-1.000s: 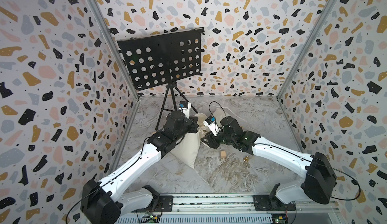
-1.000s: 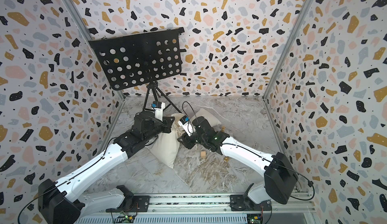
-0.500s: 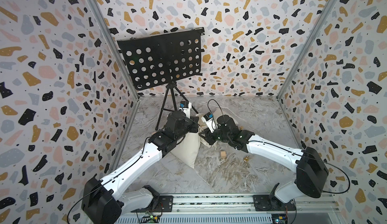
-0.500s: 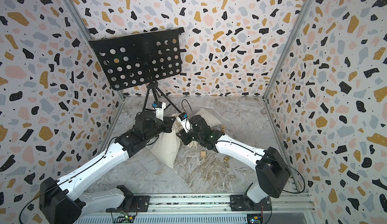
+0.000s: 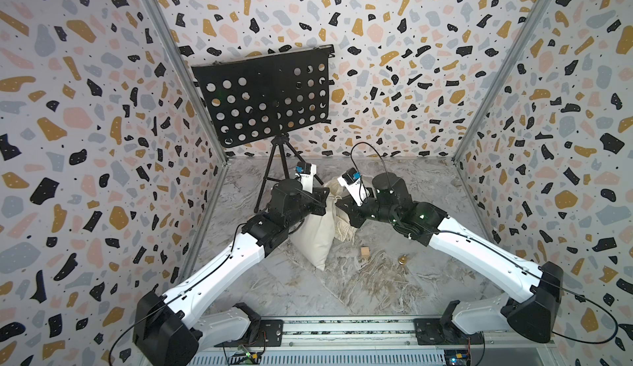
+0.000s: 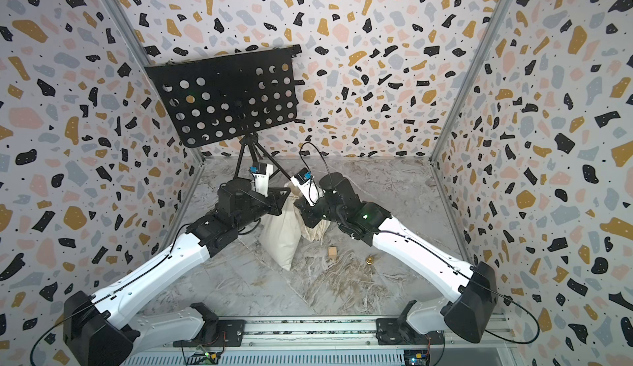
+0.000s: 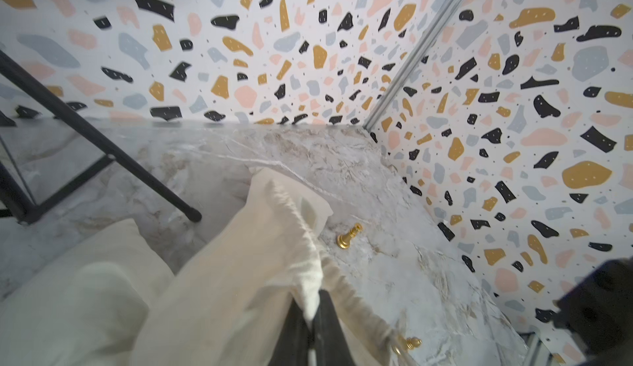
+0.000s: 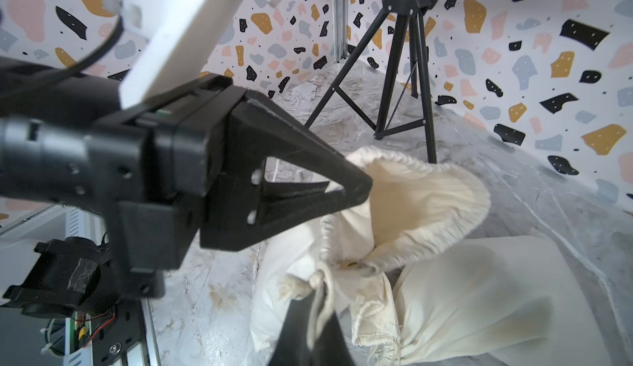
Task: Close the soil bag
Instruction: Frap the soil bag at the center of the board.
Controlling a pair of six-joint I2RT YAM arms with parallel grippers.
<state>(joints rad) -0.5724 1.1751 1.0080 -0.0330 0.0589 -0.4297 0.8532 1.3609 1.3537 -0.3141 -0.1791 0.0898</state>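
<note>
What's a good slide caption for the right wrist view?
Closing the soil bag: right gripper shut on the drawstring, left gripper pinching the open rim.

top views: high above the front rail (image 5: 342,328), side by side, facing down and back toward the music stand (image 5: 260,83), far off, sharing nearly the whole floor (image 5: 342,292) | left wrist: close over the bag (image 7: 239,244), facing the right back corner | right wrist: close over the cord (image 8: 320,299), facing the left gripper (image 8: 359,186) and the left back corner | both wrist views share the bag's mouth

No words, numbers or signs clear enough to read, only tiny blurry marks on the small white plastic block (image 5: 307,184) just behind the left claw (image 8: 361,189)
</note>
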